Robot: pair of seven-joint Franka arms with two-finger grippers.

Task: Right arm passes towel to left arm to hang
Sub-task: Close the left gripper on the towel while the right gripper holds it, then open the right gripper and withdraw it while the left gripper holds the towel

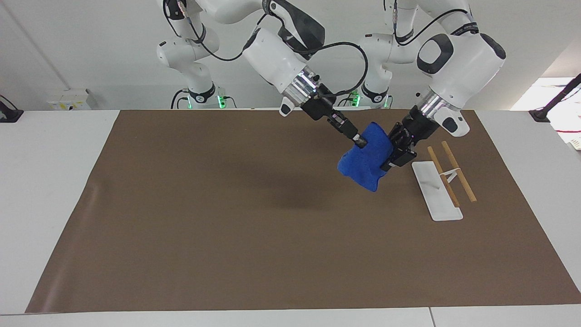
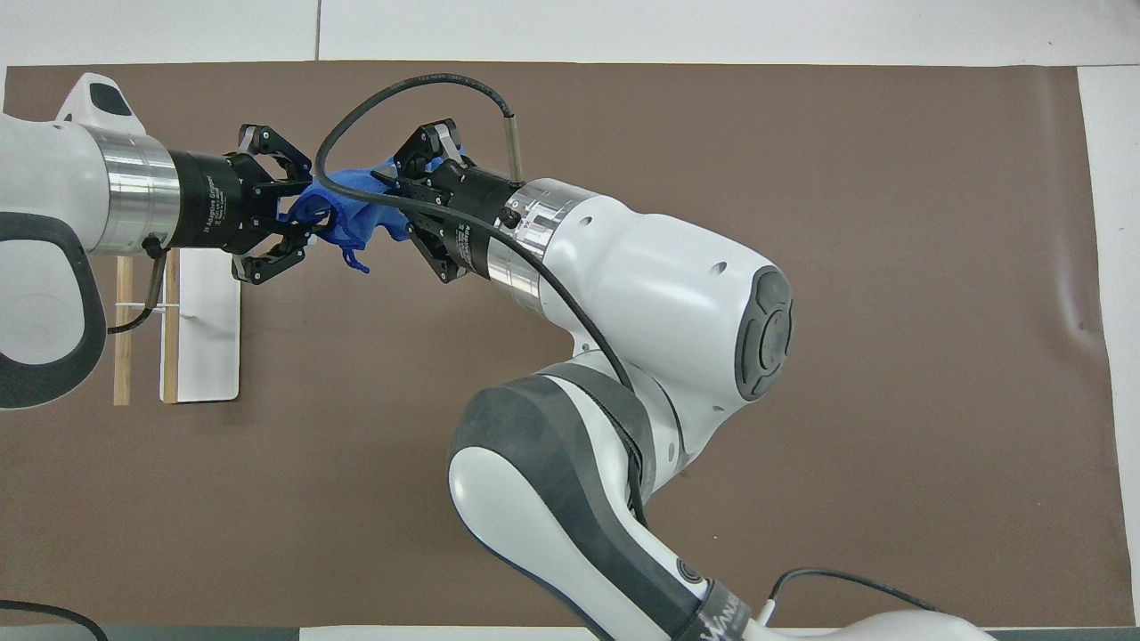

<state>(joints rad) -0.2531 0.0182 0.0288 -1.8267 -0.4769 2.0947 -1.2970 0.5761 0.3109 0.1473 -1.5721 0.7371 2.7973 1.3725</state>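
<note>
Brown mat (image 1: 227, 218) covers white table (image 1: 50, 181).

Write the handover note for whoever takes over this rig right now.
Right gripper: shut on the towel, holding it in the air over the brown mat.
Left gripper: at the towel's edge on the rack's side, fingers around the cloth; firm grip not confirmed.
Rack: wooden bars on a white tray, on the mat toward the left arm's end, bare.
Done: towel lifted and left gripper brought to it.
Left: secure left grip, release right, hang towel on the rack.
</note>
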